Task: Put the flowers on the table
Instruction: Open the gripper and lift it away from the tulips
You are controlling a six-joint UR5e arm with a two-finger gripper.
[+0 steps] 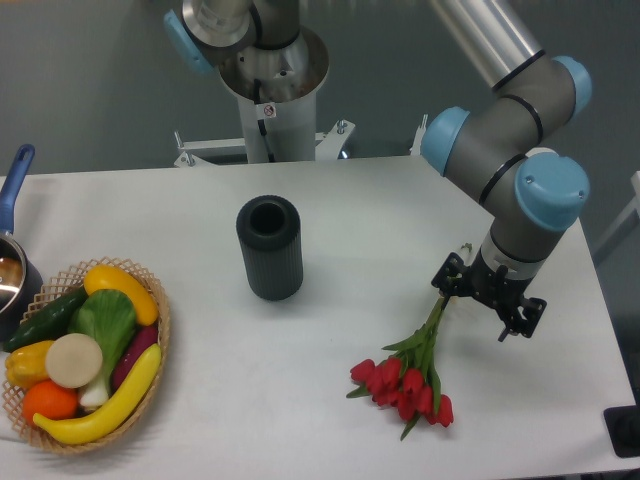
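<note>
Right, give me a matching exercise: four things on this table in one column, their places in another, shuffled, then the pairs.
Things:
1. flowers
2. vase
3. basket
4. pot

Places:
A. far left edge of the table, blue handle pointing up
B. upright near the middle
C. front left, full of toy vegetables
D. lying front right, stems at the gripper

Pairs: 1-D, 2-B, 3-C, 4-A

Even, diffuse overhead light is brightening the table [330, 210], casting faint soft shadows beside the vase [270, 247] and flowers [405, 385], mild softness blurring detail throughout, no harsh glare.
</note>
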